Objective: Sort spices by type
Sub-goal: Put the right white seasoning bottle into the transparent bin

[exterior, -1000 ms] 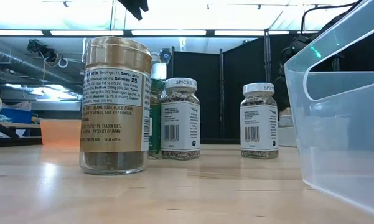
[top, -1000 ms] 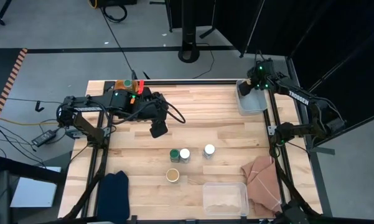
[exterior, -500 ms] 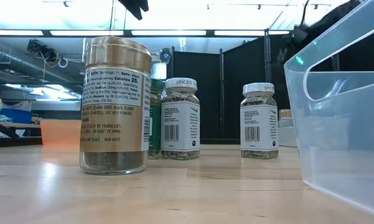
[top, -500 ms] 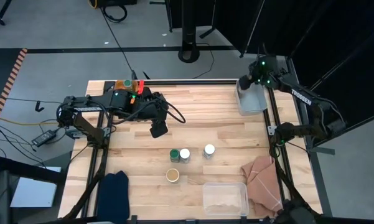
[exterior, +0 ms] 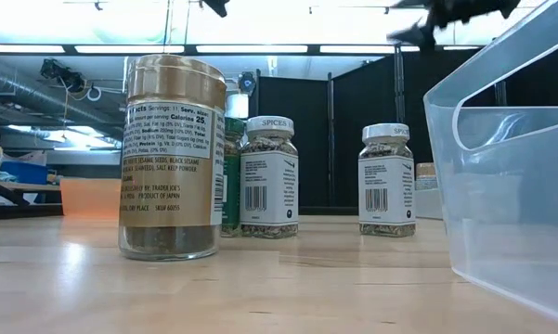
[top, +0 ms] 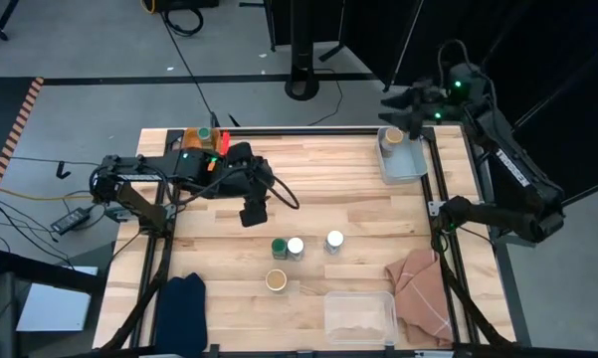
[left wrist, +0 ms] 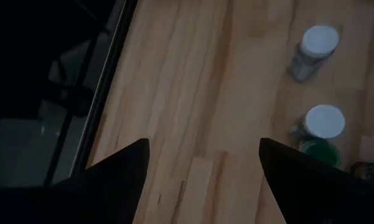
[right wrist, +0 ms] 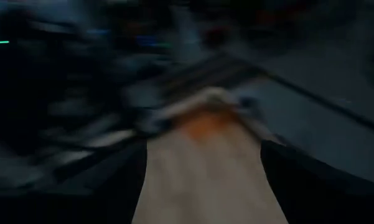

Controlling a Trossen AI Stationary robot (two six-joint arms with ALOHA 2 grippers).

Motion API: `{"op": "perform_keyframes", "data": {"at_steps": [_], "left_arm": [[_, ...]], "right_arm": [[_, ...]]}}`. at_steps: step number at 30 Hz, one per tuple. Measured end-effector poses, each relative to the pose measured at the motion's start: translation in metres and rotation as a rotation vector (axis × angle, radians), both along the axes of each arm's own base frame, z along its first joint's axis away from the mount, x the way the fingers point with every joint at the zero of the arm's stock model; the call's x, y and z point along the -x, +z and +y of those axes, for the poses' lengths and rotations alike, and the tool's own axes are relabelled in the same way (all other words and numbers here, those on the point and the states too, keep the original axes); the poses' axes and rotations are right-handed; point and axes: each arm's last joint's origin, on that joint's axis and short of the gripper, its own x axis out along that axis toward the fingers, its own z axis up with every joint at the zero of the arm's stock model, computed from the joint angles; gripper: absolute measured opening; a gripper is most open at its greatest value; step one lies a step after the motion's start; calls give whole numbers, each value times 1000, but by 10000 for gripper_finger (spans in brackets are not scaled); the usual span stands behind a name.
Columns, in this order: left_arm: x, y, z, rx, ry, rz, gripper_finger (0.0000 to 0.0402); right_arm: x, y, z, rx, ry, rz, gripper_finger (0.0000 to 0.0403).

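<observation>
The right hand [top: 393, 107] has been lifted clear of the clear plastic bin [top: 403, 164] at one o'clock, fingers spread wide, empty. The wide-open left hand [top: 252, 215] (nearer) hangs just at eleven o'clock of the green-lidded round spice jar [top: 279, 246] mid-surface.

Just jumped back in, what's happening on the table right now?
Neither arm holds anything. The right claw, open, hangs by the clear bin at the far right corner, where a tan-lidded jar sits. The left claw, open, hangs over bare wood above the middle cluster: a green-lidded jar touching a white-lidded jar, another white-lidded jar apart, and a second tan-lidded jar nearer the front.
</observation>
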Motion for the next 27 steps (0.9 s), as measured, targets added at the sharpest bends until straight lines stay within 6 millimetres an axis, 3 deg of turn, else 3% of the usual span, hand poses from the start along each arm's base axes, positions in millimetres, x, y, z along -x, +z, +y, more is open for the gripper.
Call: {"op": "perform_keyframes", "data": {"at_steps": [6,12,21,27], "left_arm": [[-3,2,-22,110,-148,-32,310],[5,0,-52,173,-230,-10,310],[22,-3,-84,180,-182,7,310],[29,-3,-95,154,-140,-21,310]], "right_arm": [[-13,19,42,-52,298,-104,320],[-32,13,82,40,327,-20,312],[-81,-36,126,242,278,370,304],[-120,-78,154,237,367,536,304]]}}
